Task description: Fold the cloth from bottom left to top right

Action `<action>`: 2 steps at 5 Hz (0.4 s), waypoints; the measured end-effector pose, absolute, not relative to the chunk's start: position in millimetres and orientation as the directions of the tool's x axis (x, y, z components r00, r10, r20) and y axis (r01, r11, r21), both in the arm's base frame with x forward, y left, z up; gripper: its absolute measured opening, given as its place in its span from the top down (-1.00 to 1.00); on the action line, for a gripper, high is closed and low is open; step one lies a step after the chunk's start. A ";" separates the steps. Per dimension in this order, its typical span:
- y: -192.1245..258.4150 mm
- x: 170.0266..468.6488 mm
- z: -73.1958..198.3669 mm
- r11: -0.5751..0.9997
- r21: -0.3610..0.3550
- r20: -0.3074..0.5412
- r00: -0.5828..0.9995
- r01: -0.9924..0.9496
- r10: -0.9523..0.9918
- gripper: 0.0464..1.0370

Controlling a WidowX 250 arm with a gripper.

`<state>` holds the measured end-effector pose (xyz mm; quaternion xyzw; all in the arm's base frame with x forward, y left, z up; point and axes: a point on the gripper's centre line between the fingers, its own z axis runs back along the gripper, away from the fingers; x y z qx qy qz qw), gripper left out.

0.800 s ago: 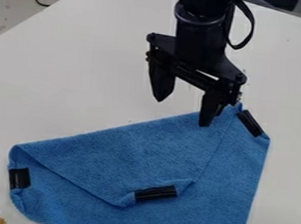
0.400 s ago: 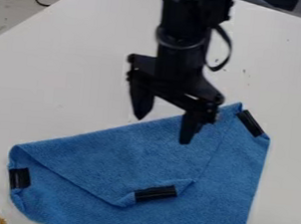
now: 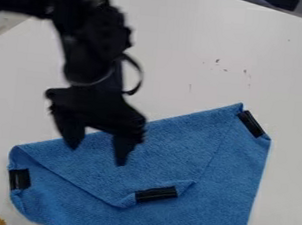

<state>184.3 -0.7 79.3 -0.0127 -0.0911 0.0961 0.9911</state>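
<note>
Noted blue, soft-textured fabric cloth (image 3: 218,206) low in view on smooth white table (image 3: 184,77), running past bottom edge of view. Found partly folded: broad triangular flap (image 3: 171,146) laid over lower layer, with long slanting fold along top and blunt tip near cloth's middle. Marked with short black strips at left edge (image 3: 19,178), flap tip (image 3: 156,194) and upper-right corner (image 3: 251,123). Puckered slightly at tip, rounded at left. Located black two-finger gripper (image 3: 97,154) over flap's left part, with fingers (image 3: 121,151) spread apart. Cannot tell height above cloth.
</note>
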 end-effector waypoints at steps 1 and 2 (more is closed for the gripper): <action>30.0 168.0 54.9 0.961 -0.041 0.147 0.949 -0.275 0.278 -0.93; 58.6 155.7 38.7 0.939 -0.014 0.161 0.926 -0.343 0.340 -0.93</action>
